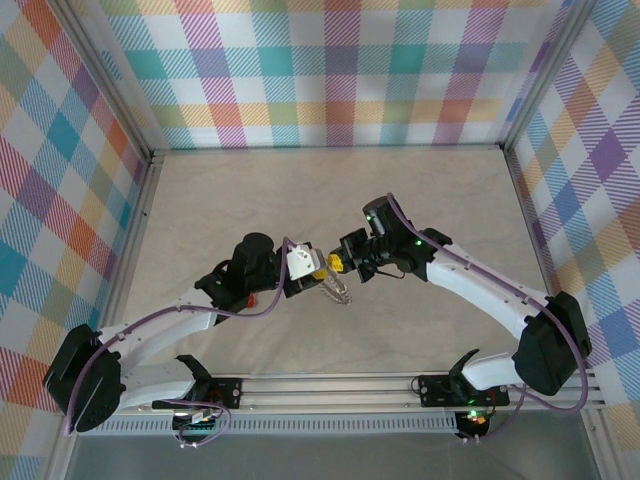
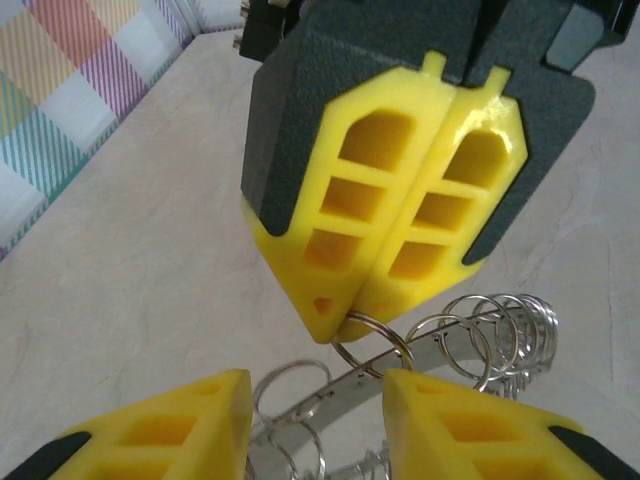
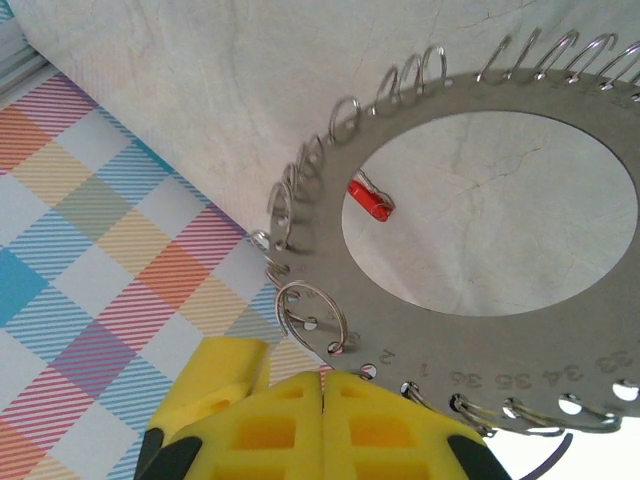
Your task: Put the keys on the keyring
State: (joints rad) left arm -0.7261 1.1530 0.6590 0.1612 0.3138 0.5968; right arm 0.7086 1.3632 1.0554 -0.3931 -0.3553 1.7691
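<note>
You have a pale, marbled tabletop (image 1: 330, 190) boxed in by plaid walls (image 1: 340, 70). Your two arms reach in over it to meet near the middle, the left arm (image 1: 160, 325) from the left and the right arm (image 1: 480, 280) from the right. Your right fingers (image 2: 370, 200) are pressed flat together with no gap. Their tips pinch the edge of the keyring (image 3: 440, 340), which hangs from them above the tabletop, just below both sets of fingers in the overhead view. Your left fingers (image 2: 170, 435) stand apart with a clear gap, facing the right fingers tip to tip. Part of the keyring's fringe lies in that gap, and you cannot tell whether either left finger touches it. The keyring is a flat silvery disc with a wide hollow centre, numbers stamped along its rim and small wire loops threaded all round it. One loop (image 3: 313, 315) sits right at the right fingertips, just to their left in the right wrist view. The key (image 3: 370, 198), tiny with a red head, shows through the hollow centre of the keyring. It is beyond the right fingers and well apart from their tips, seen against the tabletop.
</note>
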